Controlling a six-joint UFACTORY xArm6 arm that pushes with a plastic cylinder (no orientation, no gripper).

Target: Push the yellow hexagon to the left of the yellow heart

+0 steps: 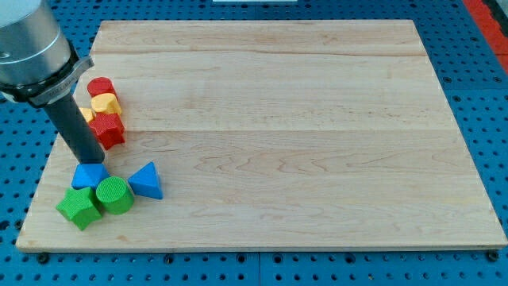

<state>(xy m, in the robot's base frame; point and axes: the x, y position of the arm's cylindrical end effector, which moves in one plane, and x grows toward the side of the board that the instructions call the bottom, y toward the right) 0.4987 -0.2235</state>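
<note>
working the left-edge cluster, my tip down beside the blue block.
no claw on this rig, just a rod, so nothing held; tip touches or nearly touches blue block's top edge. yellow heart sits wedged between red cylinder and red block; yellow hexagon mostly hidden behind rod. looks light, rigid, slidey — i'd push a flat side, could spin.

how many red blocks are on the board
2: a red cylinder at the top of the cluster on the view's left, and a red star-like block below the yellow heart. The rod covers part of that cluster, so more may be hidden.
</note>
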